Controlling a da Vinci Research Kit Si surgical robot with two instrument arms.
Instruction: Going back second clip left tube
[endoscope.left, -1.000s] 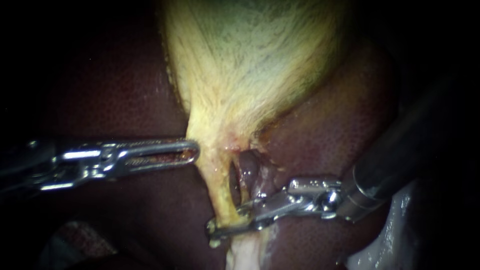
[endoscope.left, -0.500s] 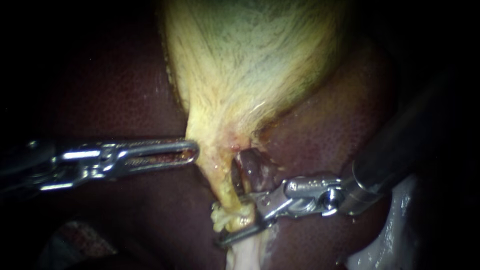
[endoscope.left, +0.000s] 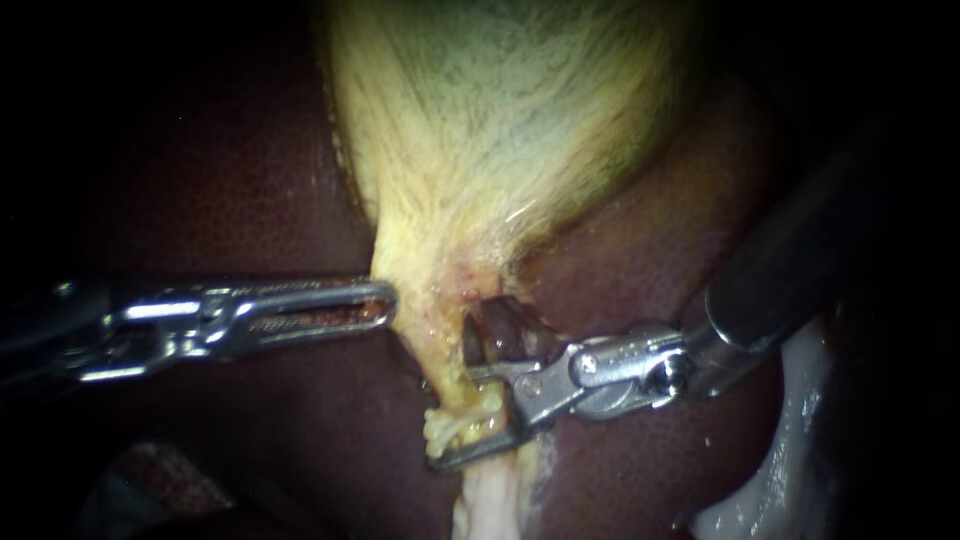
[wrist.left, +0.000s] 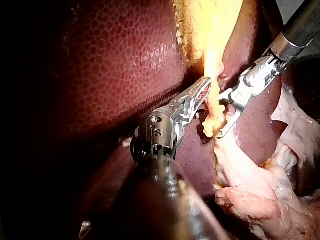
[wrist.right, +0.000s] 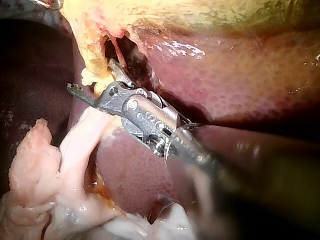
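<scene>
- The left tube (endoscope.left: 447, 375), a yellowish strand with a frayed lump on it, hangs from the gallbladder (endoscope.left: 500, 120).
- The right instrument (endoscope.left: 455, 418) has its jaws wide open astride this tube, one on each side of the lump.
- Just up the tube, the left instrument (endoscope.left: 388, 298) has its jaws closed on the gallbladder's edge.
- Liver (endoscope.left: 230, 180) surrounds the tube.

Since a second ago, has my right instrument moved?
Yes. Measured against the unmoved left instrument, the right instrument has drawn back up and rightward, its jaws now open about the tube.
</scene>
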